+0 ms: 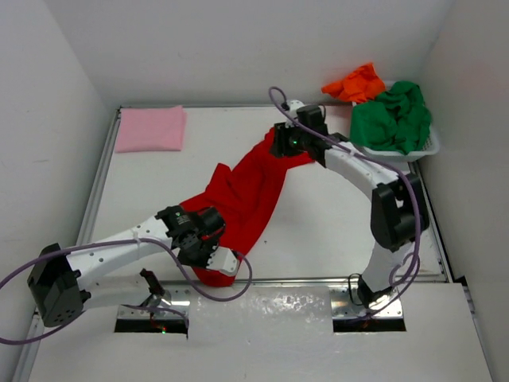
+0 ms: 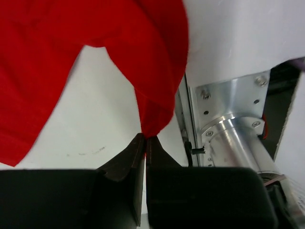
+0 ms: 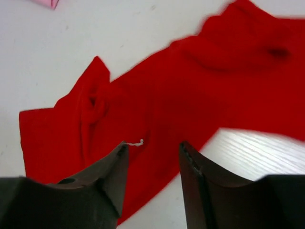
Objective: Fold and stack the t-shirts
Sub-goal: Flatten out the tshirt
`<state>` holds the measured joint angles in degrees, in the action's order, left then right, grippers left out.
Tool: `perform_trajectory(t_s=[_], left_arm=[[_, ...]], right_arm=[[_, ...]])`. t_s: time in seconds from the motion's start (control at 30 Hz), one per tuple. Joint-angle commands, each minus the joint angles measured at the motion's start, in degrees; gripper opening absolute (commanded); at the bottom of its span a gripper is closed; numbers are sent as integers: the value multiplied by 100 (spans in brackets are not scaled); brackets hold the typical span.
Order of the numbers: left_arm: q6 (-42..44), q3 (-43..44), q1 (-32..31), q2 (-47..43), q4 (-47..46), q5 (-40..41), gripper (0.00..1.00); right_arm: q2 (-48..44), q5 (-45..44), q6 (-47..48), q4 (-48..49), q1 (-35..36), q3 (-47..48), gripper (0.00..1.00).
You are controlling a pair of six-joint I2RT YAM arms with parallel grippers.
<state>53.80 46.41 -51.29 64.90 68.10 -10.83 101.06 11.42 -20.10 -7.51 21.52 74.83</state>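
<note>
The red t-shirt lies unfolded in a loose, rumpled diagonal band across the middle of the table, from the near edge towards the basket. The left gripper has its jaws pressed together on a tip of the shirt's near end, at the near edge. The right gripper hangs over the far end with its jaws spread and nothing between them, the cloth lying below. By my reading one shirt of four is done: the pink t-shirt sits folded flat in the far left corner, well apart from the red one. The green t-shirt is bunched in the white mesh basket at the far right, and the orange t-shirt lies crumpled at its far rim, so three are left to fold and stack. The table is plain white with a raised metal border, and bare white walls enclose it on three sides
</note>
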Motion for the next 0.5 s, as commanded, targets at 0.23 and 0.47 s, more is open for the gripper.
perform_trajectory(t_s=[0.23, 0.47], left_arm=[[-114, -1150, 355, -557, -1034, 1002, 0], [-537, -1433, 1182, -918, -2019, 1830, 0]], right_arm=[[2599, -465, 973, -2008, 1837, 3440, 70], [4551, -1641, 324, -2177, 2076, 5453, 75]])
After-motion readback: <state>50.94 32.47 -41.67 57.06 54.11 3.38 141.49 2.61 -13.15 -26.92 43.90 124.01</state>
